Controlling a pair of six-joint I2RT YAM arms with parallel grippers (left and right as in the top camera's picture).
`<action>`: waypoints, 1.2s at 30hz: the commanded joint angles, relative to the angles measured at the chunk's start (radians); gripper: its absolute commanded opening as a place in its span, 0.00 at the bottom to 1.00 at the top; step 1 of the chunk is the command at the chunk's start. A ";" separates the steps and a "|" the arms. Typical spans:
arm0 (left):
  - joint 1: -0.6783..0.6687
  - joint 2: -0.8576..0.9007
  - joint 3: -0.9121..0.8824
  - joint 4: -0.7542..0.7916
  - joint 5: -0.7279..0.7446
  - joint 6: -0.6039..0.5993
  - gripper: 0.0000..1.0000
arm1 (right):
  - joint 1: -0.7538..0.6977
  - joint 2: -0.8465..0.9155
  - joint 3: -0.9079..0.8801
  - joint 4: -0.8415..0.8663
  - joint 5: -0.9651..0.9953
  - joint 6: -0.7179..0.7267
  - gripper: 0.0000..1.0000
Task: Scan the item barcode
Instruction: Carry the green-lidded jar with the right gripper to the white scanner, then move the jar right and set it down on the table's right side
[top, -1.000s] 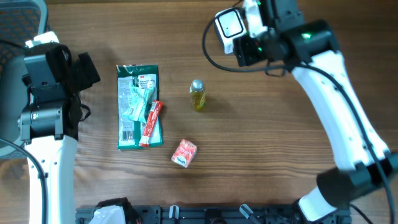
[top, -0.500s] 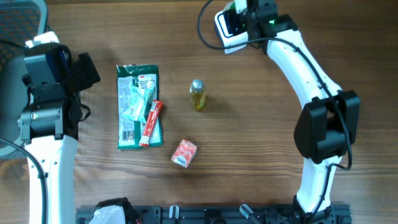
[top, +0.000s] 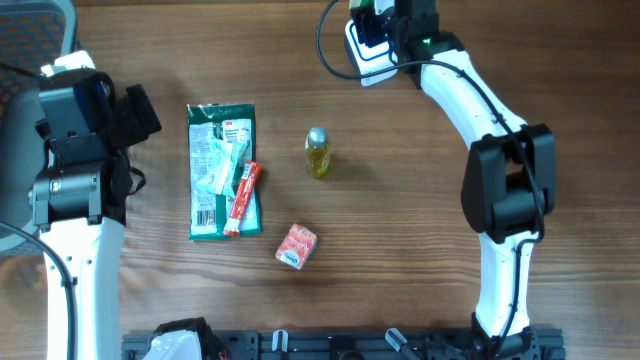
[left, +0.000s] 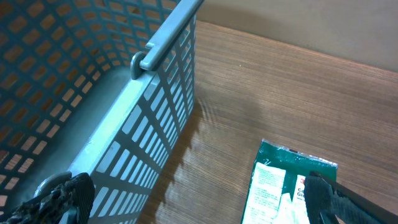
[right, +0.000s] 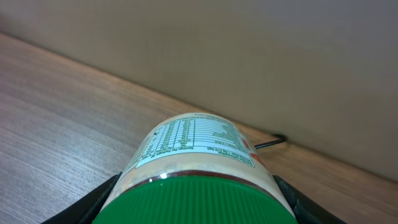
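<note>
The right end effector (right: 199, 200), gripping the green-lidded jar (right: 196, 146), has swung farther away and leftward.

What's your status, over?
Left gripper open beside blue mesh basket. Right gripper shut on green-lidded jar with white printed label, lid facing its wrist camera, over wooden table. Nothing in the way.

On the tabletop (top: 420, 220), the flat packet (top: 215, 150) lies left of centre, with 1 stick sachet (top: 243, 198) across its front right corner. The small bottle (top: 317, 153) stands to its right, apart. The small box (top: 296, 246) lies nearer the front, between those 2. The mesh basket (left: 93, 93) sits left of the packet. At the far edge, the jar (right: 196, 146) sits between the right fingers (right: 99, 199).
</note>
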 joint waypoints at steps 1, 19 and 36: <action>0.006 0.002 0.004 0.003 0.005 0.002 1.00 | 0.003 0.029 0.010 0.038 -0.074 0.021 0.04; 0.006 0.002 0.004 0.003 0.005 0.002 1.00 | 0.003 0.081 0.005 0.092 -0.055 0.022 0.07; 0.006 0.002 0.004 0.003 0.005 0.002 1.00 | -0.129 -0.300 0.006 -0.446 -0.013 0.106 0.05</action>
